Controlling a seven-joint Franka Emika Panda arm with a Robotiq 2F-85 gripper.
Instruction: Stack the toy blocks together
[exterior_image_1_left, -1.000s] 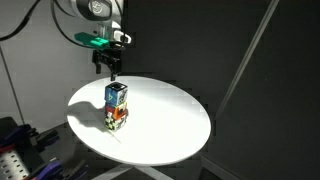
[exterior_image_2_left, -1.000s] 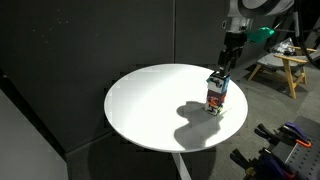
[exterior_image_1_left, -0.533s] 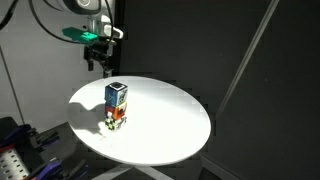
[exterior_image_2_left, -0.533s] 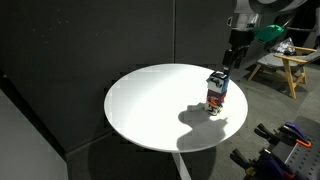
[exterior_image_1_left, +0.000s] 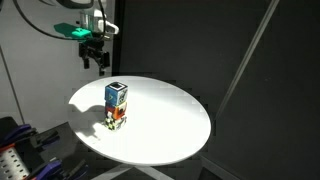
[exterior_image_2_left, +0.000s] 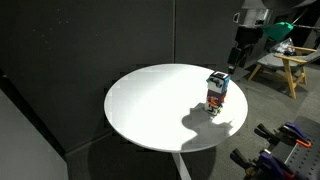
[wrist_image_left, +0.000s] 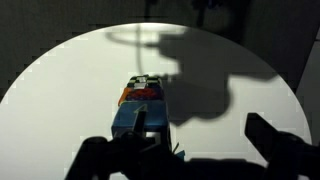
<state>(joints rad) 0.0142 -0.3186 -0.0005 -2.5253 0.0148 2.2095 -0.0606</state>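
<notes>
The toy blocks stand as one stack (exterior_image_1_left: 116, 105) on the round white table (exterior_image_1_left: 170, 120), also seen in the other exterior view (exterior_image_2_left: 217, 93). The blue and white cube is on top, the orange-red one under it, the green-marked one at the bottom. In the wrist view the stack (wrist_image_left: 140, 100) lies below the camera, blue face nearest. My gripper (exterior_image_1_left: 96, 57) hangs in the air above and beyond the stack, apart from it, also in the other exterior view (exterior_image_2_left: 238, 55). Its fingers (wrist_image_left: 205, 135) are spread wide and hold nothing.
A dark curtain backs the table. A wooden armchair (exterior_image_2_left: 285, 70) stands off the table's far side. Clamps sit beside the table. The table edge is close to the stack.
My gripper has risen and drawn away from the top of the stack, empty. The stack has not moved.
</notes>
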